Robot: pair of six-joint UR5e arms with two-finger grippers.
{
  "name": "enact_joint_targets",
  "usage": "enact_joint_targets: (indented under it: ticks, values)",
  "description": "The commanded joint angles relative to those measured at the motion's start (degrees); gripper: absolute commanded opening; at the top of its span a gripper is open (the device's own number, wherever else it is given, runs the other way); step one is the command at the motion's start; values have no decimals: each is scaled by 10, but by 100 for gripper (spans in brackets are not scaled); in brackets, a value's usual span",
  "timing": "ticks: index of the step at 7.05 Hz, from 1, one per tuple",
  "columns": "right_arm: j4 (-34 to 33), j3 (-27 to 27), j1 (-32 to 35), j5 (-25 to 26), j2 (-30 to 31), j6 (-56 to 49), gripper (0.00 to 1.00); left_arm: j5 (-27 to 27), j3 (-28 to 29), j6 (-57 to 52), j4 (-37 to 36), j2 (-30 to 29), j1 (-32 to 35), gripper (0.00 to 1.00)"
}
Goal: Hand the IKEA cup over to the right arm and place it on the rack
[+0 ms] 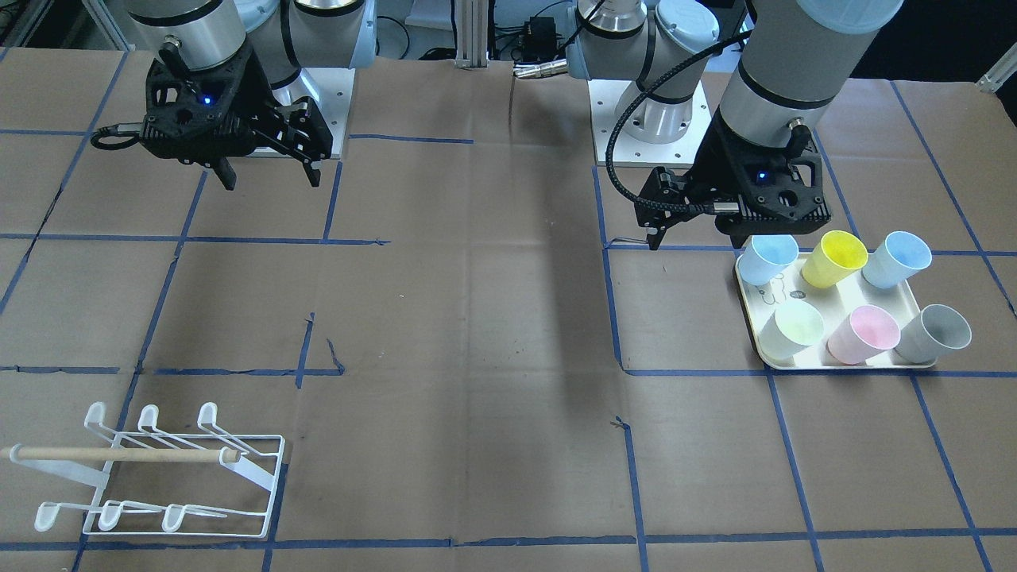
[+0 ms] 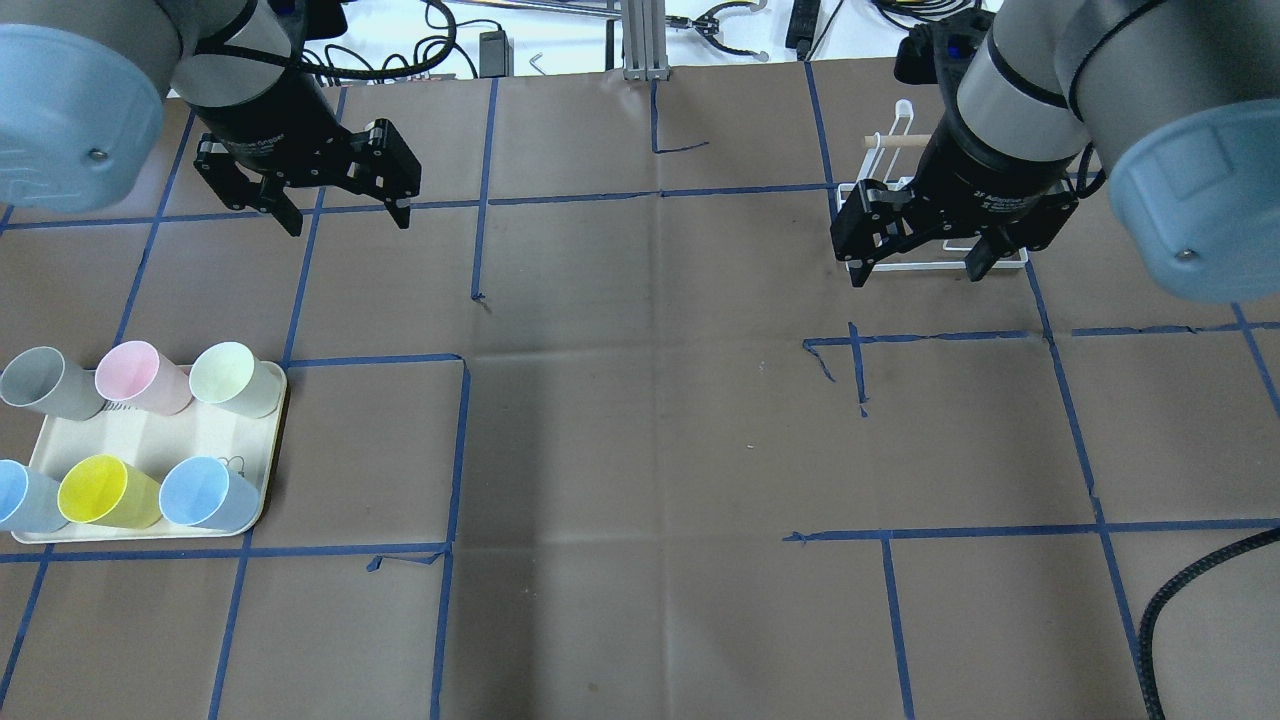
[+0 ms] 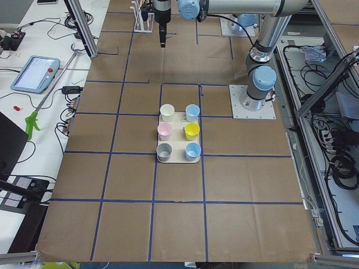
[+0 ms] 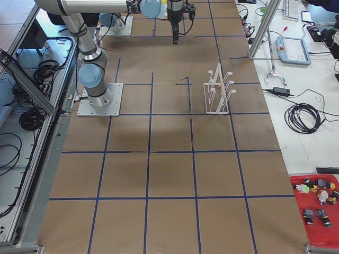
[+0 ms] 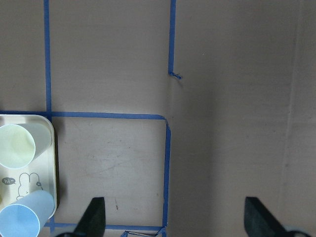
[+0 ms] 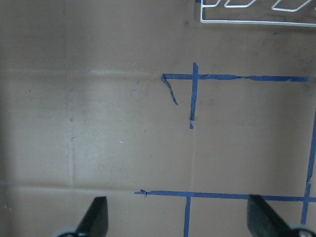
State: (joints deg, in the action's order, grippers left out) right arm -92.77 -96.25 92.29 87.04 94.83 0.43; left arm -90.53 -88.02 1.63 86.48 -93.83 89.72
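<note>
Several plastic cups stand on a cream tray (image 2: pixel 150 432) at the table's left: grey (image 2: pixel 45 382), pink (image 2: pixel 140 377), pale green (image 2: pixel 235 378), yellow (image 2: pixel 105 492) and two blue ones (image 2: pixel 205 493). My left gripper (image 2: pixel 345 215) is open and empty, above the table beyond the tray. In the front view it (image 1: pixel 687 234) hangs beside the tray (image 1: pixel 842 361). My right gripper (image 2: pixel 917 272) is open and empty, above the table short of the white wire rack (image 2: pixel 935 262), partly hiding it. The rack (image 1: pixel 159 477) with its wooden dowel stands empty.
The table is covered in brown paper with blue tape lines. The left wrist view shows the tray's corner (image 5: pixel 54 163) with the green cup (image 5: pixel 17 145) and a blue cup (image 5: pixel 24 222). The right wrist view shows the rack's edge (image 6: pixel 247 21).
</note>
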Motion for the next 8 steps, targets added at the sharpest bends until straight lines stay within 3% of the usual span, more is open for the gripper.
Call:
enact_joint_targets:
  ticks: [1,8]
  values:
    - [0,0,0,1,0,0,100,0,0,0,0,0,0,100]
    - [0,-1,0,-1,1,1,100,-3,-3,-1,7,6,0,100]
